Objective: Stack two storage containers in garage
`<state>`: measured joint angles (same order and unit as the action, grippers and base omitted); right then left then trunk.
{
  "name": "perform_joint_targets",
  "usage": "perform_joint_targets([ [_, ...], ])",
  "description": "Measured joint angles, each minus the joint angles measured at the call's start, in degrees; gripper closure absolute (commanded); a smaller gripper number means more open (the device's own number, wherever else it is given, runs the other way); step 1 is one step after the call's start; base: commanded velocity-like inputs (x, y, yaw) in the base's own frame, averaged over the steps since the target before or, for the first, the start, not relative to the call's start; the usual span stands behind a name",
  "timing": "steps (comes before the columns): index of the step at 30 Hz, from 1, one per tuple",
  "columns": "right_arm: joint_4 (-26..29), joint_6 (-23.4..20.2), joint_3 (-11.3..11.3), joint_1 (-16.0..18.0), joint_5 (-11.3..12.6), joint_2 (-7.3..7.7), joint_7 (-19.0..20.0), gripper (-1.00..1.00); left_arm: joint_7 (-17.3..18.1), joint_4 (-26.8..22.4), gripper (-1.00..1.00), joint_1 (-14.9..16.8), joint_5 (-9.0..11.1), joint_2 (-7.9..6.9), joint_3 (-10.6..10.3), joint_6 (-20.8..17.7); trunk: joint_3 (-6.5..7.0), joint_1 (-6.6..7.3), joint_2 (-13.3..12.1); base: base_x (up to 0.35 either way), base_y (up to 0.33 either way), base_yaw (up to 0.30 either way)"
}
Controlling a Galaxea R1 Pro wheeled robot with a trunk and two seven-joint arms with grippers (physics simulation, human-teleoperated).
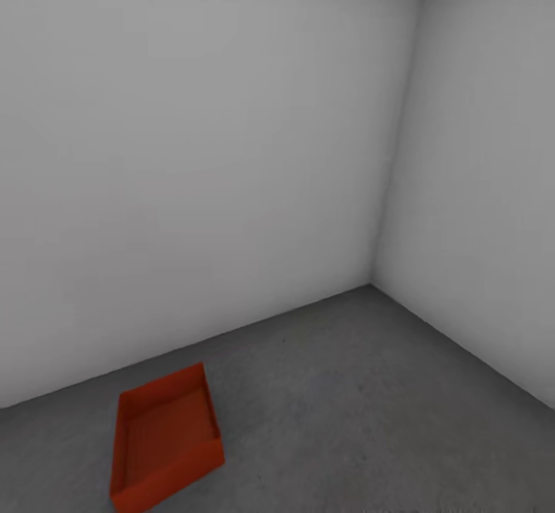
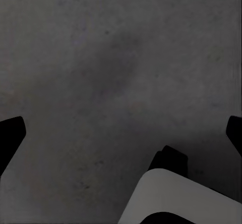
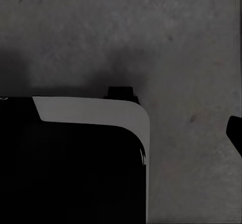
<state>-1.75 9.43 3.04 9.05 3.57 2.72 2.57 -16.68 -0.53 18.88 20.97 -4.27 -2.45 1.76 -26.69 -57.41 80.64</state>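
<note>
Head view: one red-orange open-topped rectangular storage container (image 1: 166,440) sits on the dark grey concrete floor (image 1: 347,413) near the white-grey corner walls (image 1: 193,151). Left gripper (image 2: 121,133) spread wide, empty; right gripper's spread cannot be told.

2 plain white-grey walls (image 1: 193,151) meet in a corner on the right side of the head view. The walls are bare and smooth. Below them lies a dark grey floor (image 1: 370,405). It looks rough, like concrete, with small spots. The light is soft and dim.
</note>
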Motion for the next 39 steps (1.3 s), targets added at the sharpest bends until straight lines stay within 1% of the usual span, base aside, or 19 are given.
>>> perform_joint_targets([
  [39, 0.00, 0.08, 0.00, 0.00, 0.03, -0.09, -0.09, -1.00, 0.00, 0.00, -1.00, 0.00, 0.00, 0.04, 0.00, 0.00, 0.00, 0.00, 0.00, 0.000, 0.000, -0.297],
])
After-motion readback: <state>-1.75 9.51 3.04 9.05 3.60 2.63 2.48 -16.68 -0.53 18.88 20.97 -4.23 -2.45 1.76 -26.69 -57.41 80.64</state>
